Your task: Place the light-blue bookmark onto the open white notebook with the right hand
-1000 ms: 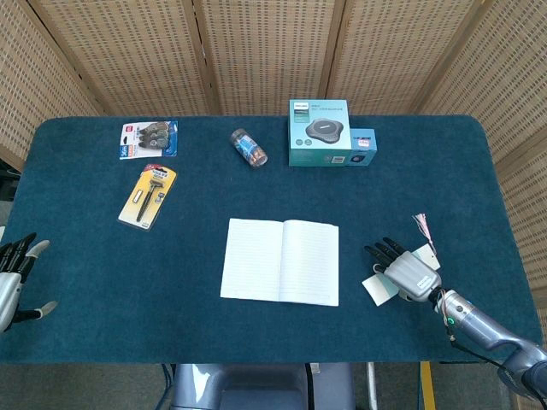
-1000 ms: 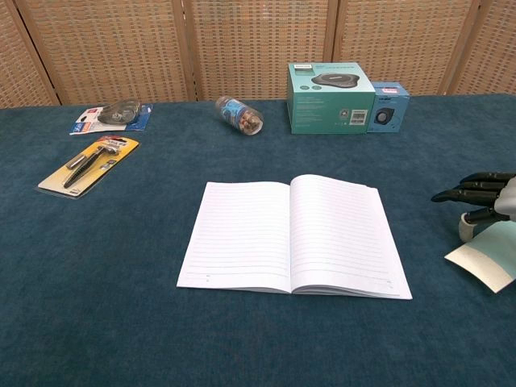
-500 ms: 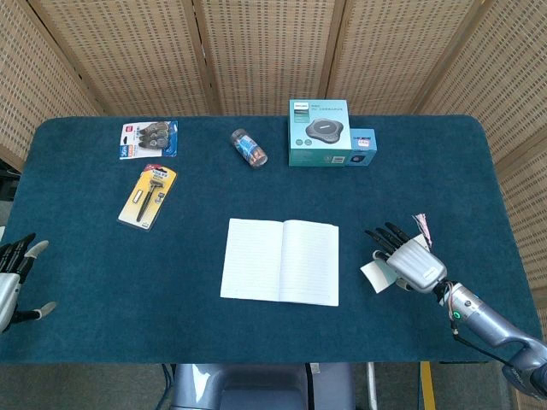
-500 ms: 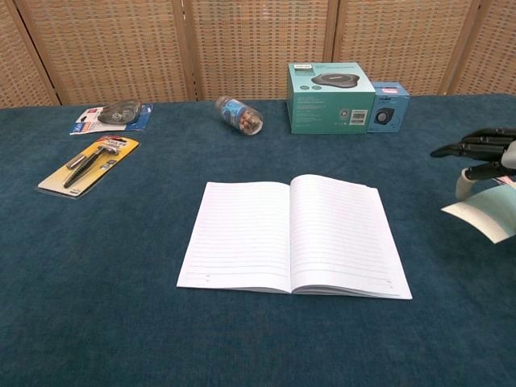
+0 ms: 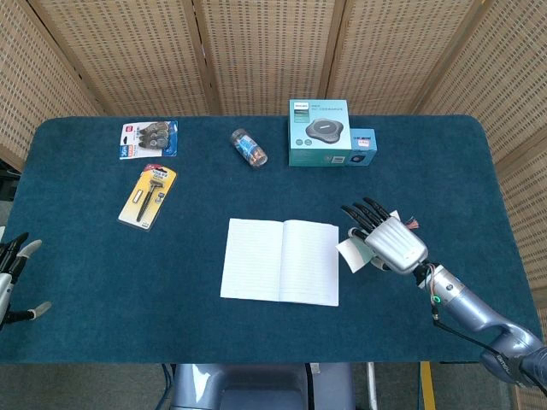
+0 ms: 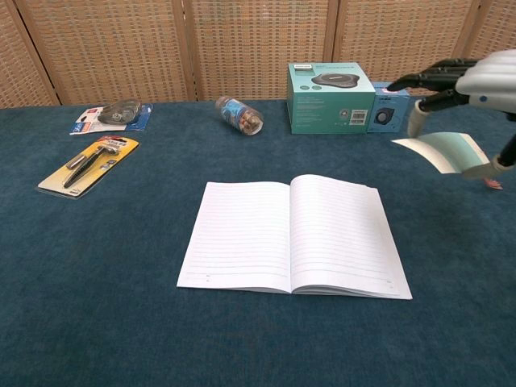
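1. Table (image 5: pixel 85 282), dark blue cloth.
2. Open white notebook (image 5: pixel 280 260) left of the right hand (image 5: pixel 391 243).
3. Teal box (image 5: pixel 319 131), small blue box (image 5: pixel 362 149) right of it.
4. Bottle (image 5: pixel 249 147), razor pack (image 5: pixel 148 196), blister pack (image 5: pixel 149 138) far left.

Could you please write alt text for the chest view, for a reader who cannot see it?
The robot's right hand holds a light-blue bookmark in the air at the right, above the blue tablecloth. An open white notebook lies flat at centre. Behind it are a teal box, a small bottle on its side and two blister packs.
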`<state>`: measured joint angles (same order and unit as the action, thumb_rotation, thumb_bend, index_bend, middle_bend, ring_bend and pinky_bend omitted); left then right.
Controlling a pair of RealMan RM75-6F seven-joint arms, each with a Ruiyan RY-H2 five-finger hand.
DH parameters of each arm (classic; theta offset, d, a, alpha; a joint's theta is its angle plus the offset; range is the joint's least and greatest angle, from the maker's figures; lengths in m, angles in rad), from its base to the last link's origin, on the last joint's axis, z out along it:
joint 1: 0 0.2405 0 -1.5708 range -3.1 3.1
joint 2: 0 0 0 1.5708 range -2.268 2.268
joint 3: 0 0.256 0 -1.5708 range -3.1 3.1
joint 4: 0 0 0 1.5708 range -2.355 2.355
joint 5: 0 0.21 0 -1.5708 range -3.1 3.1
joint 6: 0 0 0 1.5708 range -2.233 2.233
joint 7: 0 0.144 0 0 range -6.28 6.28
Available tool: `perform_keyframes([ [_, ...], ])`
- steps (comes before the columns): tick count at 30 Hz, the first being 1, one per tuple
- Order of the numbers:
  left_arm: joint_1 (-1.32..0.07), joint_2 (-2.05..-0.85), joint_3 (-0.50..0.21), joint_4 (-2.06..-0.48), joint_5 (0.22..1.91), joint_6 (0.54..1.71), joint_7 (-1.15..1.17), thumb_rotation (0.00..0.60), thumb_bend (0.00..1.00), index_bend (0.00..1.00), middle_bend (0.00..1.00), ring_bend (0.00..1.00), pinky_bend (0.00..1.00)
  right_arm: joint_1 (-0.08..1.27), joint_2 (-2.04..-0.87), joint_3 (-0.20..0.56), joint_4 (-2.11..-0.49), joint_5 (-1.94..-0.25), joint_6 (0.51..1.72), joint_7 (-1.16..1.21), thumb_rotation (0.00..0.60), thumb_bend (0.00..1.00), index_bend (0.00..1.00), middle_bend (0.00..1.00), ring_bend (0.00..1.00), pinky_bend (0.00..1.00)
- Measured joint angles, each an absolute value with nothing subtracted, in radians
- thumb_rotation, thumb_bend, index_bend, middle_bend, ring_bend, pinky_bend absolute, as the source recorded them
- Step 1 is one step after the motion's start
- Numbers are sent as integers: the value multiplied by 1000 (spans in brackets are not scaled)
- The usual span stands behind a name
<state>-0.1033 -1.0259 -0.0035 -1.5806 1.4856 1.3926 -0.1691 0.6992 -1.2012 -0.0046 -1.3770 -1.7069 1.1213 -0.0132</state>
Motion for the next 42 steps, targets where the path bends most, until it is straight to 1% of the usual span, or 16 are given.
perform_keyframes([
  [5,-97,-1018,-6,-1577,1485,1404,-203,600,0,0,0,0,0,765,-1183,63,-1494,-1662,1038,-151,600,260,687,33,0,33],
  [11,-93,-1013,-23,-1573,1450,1406,-213,600,0,0,0,0,0,859,-1195,130,-1573,-1604,914,-331,600,260,687,40,0,35],
  [16,-101,-1009,-27,-1572,1438,1382,-220,600,0,0,0,0,0,915,-1237,159,-1581,-1593,869,-457,600,260,687,56,0,52],
  [19,-109,-1008,-30,-1570,1424,1359,-220,600,0,0,0,0,0,952,-1286,166,-1566,-1603,846,-533,600,260,687,66,0,58],
  [22,-117,-1008,-36,-1567,1407,1340,-221,600,0,0,0,0,0,985,-1326,164,-1544,-1629,825,-592,600,260,687,75,0,71],
  [25,-126,-1008,-40,-1565,1393,1317,-221,600,0,0,0,0,0,1014,-1351,146,-1517,-1694,813,-656,600,260,687,80,0,83],
  [29,-134,-1008,-42,-1564,1385,1300,-219,600,0,0,0,0,0,1054,-1412,110,-1430,-1801,807,-730,600,260,687,82,0,86],
  [35,-143,-1008,-42,-1562,1381,1282,-217,600,0,0,0,0,0,1095,-1463,45,-1340,-1915,816,-772,600,260,687,81,0,95],
  [42,-145,-1008,-41,-1561,1383,1277,-219,600,0,0,0,0,0,1107,-1475,22,-1340,-1940,818,-770,600,260,687,81,0,109],
])
